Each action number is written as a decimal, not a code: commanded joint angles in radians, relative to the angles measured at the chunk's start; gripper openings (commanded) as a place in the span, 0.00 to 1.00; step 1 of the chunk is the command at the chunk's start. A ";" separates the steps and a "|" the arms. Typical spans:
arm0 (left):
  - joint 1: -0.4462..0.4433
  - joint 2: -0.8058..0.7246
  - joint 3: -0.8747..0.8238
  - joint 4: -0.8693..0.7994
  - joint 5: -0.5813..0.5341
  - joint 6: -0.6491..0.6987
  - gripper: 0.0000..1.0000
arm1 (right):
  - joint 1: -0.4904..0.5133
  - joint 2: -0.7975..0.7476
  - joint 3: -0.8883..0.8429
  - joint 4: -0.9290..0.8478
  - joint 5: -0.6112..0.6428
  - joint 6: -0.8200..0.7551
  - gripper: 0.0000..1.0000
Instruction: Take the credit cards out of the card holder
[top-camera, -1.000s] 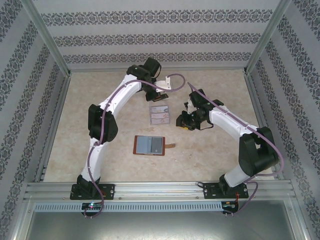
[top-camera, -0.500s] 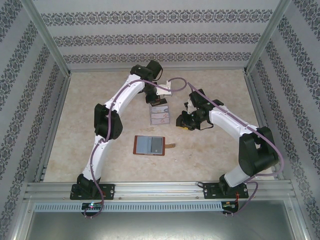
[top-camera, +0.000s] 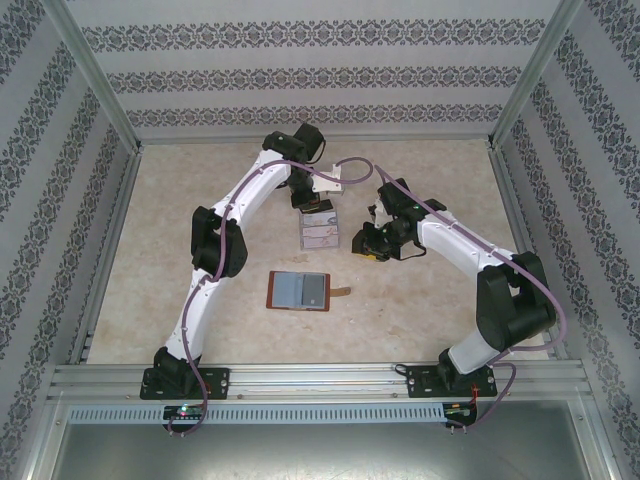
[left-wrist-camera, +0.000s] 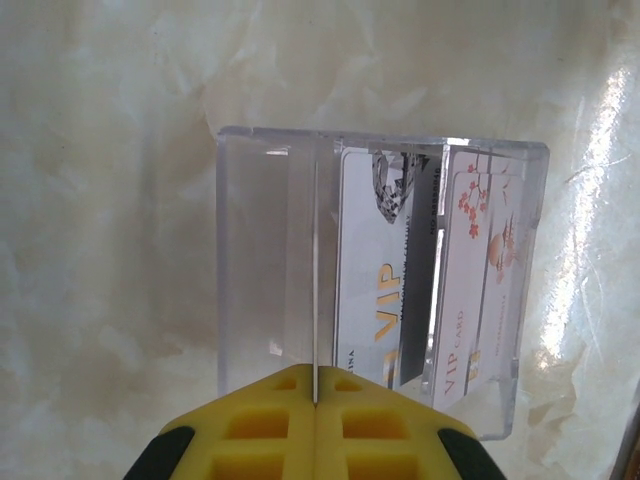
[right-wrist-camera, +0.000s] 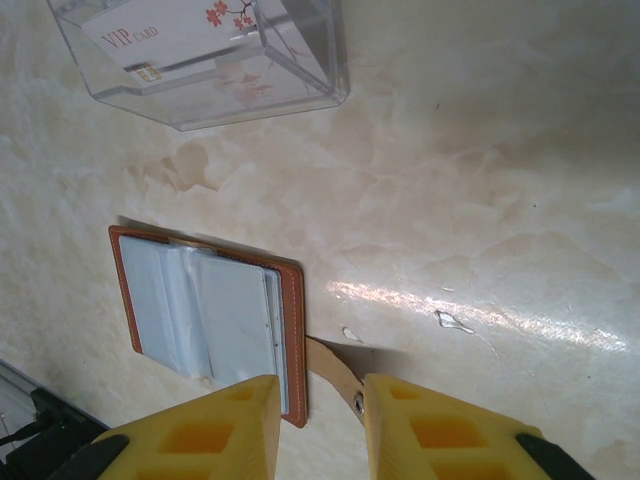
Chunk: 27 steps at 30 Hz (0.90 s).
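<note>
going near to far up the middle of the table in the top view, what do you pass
card holder, lying open → clear plastic box → left gripper at the box's far edge

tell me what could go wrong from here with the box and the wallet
1. The left gripper is shut right over the clear box, where cards lean loosely. A nudge could tip or slide the box and spill them.
2. The card holder lies open and flat. The right gripper, jaws apart above its strap, might catch the strap or lift the whole holder instead of one thin card.
</note>
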 joint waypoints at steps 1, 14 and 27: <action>0.011 0.020 0.031 -0.020 0.010 0.018 0.03 | -0.011 0.003 0.009 0.001 0.005 0.003 0.30; 0.011 0.043 0.031 0.010 -0.007 -0.009 0.18 | -0.012 -0.005 0.005 0.002 0.007 0.005 0.30; 0.019 0.031 0.032 0.073 -0.012 -0.051 0.16 | -0.011 -0.004 0.004 0.008 0.006 0.005 0.30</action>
